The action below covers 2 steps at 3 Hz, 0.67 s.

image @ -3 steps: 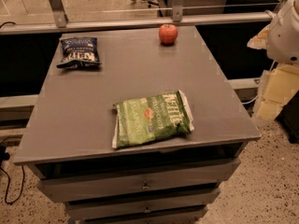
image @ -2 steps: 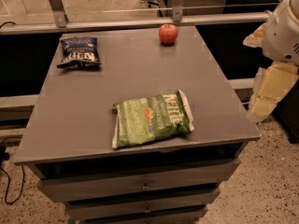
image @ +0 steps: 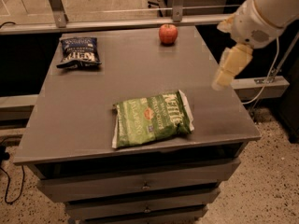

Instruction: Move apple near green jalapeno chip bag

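The gripper (image: pixel 224 76) hangs over the right edge of the table (image: pixel 79 111), tipped downward off the pale arm (image: pixel 268 8) that reaches in from the upper right. It's carrying nothing, and it's wide open. It sits well apart from both task items, roughly between them along the right side, which reads to me as an approach pose rather than a grasp. The apple (image: pixel 168 33) is up at the far edge, upright with its stem on top, free on every side, so a reach from the right looks open. The green jalapeno chip bag (image: pixel 152 119) lies flat near the front edge, slightly skewed, with bare tabletop around it for a set-down. Far left, the dark blue chip bag (image: pixel 79 52) is out of the likely path. My call: the pick hasn't begun, and the next move is a swing toward the far edge to get over that apple.
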{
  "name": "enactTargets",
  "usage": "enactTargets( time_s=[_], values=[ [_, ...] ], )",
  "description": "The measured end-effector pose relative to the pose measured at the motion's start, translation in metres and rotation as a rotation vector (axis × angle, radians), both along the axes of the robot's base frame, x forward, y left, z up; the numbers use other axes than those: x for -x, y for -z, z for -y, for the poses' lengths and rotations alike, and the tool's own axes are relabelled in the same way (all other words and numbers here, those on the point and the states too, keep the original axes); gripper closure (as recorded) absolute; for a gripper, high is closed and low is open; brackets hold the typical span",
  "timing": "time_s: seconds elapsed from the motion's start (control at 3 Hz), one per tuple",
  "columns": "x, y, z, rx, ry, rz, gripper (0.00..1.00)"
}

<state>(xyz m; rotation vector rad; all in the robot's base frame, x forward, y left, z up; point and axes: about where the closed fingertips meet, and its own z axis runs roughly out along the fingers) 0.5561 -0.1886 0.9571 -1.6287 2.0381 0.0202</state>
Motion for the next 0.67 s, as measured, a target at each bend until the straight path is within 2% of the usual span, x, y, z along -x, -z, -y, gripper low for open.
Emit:
enactTargets(
  time_s=[0.33, 0.67],
  values=[
    [-0.0758, 0.0011, -0.0145, -0.111, 0.006, 0.062, 0.0],
    [-0.0758, 0.0012, -0.0146, -0.111, 0.005, 0.062, 0.0]
  ],
)
